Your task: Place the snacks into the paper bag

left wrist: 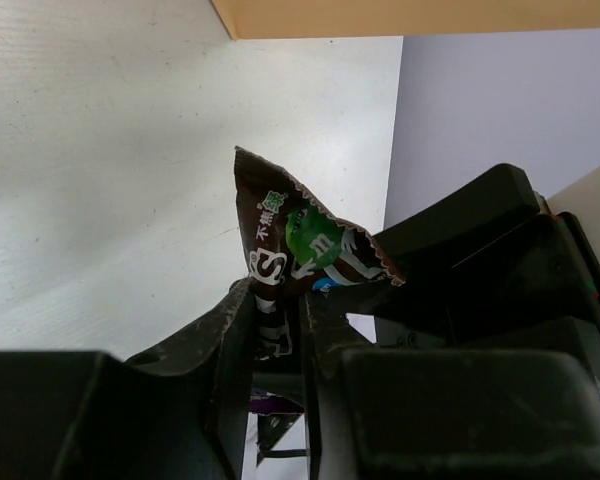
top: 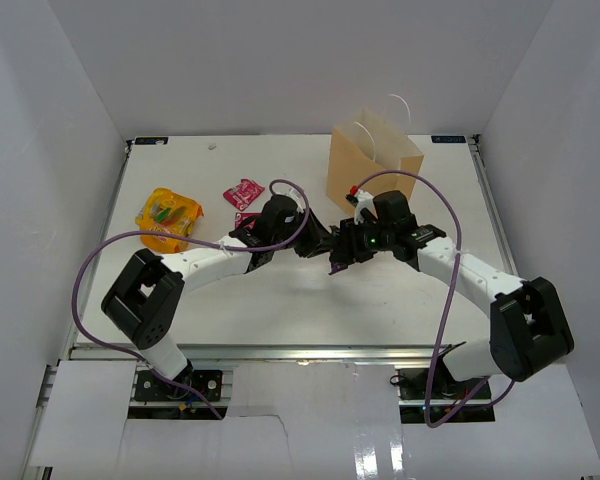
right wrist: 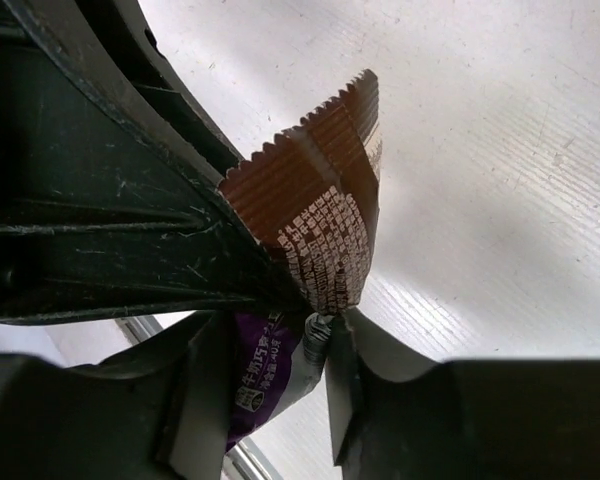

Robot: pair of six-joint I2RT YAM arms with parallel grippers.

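The paper bag [top: 375,160] stands upright at the far side of the table [top: 310,310]; we cannot see inside it. An orange bag and pink packets [top: 243,194] lie to the left, well apart from the bag. Bare table shows near the front edge. Both arms bend inward and meet before the bag. The left gripper [left wrist: 277,325] is clenched on a dark packet [left wrist: 300,240]. The right gripper [right wrist: 270,395] stands around the packet's other end; we cannot tell if it presses.
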